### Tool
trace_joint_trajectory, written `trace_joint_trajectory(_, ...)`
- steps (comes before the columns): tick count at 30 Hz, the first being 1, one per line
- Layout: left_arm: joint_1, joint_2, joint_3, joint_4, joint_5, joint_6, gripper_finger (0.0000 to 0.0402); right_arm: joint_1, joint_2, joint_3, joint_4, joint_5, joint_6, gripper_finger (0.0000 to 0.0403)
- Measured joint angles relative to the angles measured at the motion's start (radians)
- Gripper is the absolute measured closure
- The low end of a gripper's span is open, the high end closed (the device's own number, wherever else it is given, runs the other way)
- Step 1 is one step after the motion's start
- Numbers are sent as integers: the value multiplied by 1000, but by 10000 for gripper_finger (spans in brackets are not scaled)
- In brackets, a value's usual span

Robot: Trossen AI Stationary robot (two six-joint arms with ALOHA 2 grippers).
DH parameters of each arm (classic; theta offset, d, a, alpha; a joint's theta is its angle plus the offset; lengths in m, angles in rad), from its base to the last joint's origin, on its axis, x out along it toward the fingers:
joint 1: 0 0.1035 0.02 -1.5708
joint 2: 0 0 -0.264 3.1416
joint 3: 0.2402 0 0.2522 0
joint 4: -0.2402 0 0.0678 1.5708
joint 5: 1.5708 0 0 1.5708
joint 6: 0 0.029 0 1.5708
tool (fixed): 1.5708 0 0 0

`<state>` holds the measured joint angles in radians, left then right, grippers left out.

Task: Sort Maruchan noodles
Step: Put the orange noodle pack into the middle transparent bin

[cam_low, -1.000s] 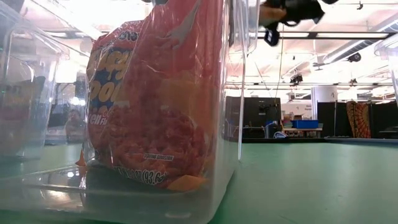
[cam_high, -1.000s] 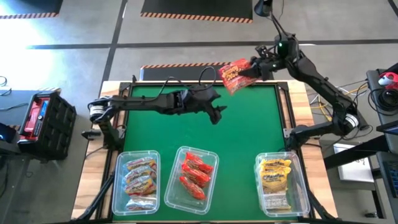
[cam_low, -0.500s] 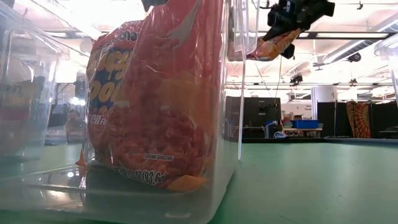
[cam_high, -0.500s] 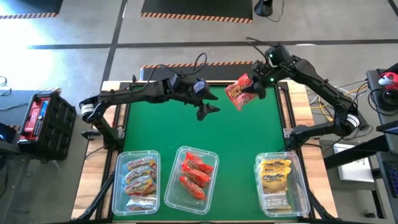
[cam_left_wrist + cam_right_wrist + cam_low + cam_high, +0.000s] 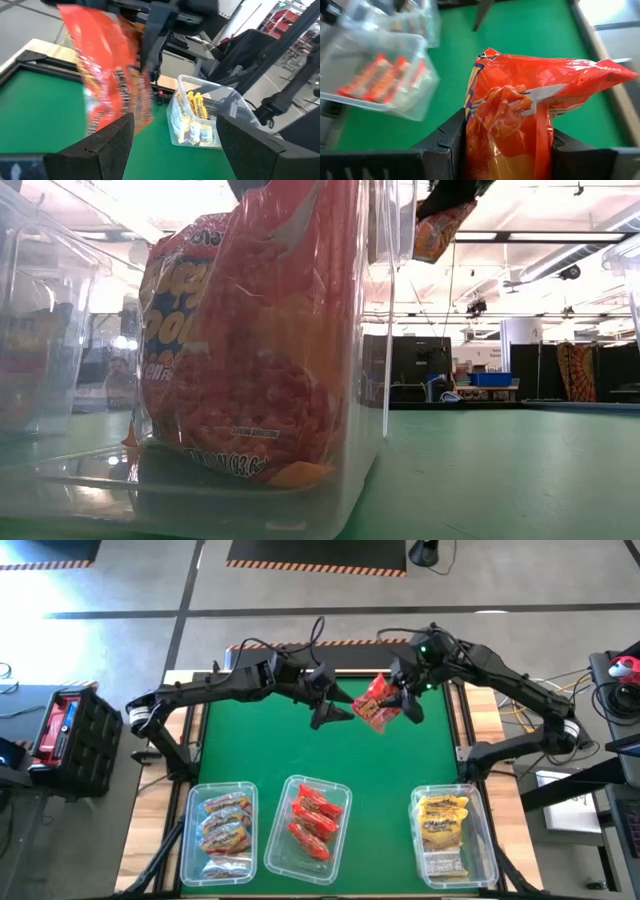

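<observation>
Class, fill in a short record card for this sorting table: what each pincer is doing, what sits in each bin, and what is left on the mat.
right pincer: shut on a red packet, held above the mat
left pincer: open, beside that packet
left bin: orange-pink packets
middle bin: red packets
right bin: yellow packets
green mat: no loose packets visible

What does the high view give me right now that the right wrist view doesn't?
Only the high view shows the whole left gripper, open beside the packet, and the bin of yellow packets. Only the right wrist view shows the right gripper's fingers pinching the red packet up close. Both show that packet, the green mat and the bin of red packets.
</observation>
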<state>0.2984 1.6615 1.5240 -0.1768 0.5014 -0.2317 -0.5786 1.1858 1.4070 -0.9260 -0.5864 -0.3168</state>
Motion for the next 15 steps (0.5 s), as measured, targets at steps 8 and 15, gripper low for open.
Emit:
trace_joint_trajectory(8,46,-5,0,-27,32,44,136,92,8,52,11,115,-5,268)
trace_joint_trajectory(15,69,-10,-1,-27,42,120,136,145,8,57,32,116,18,268)
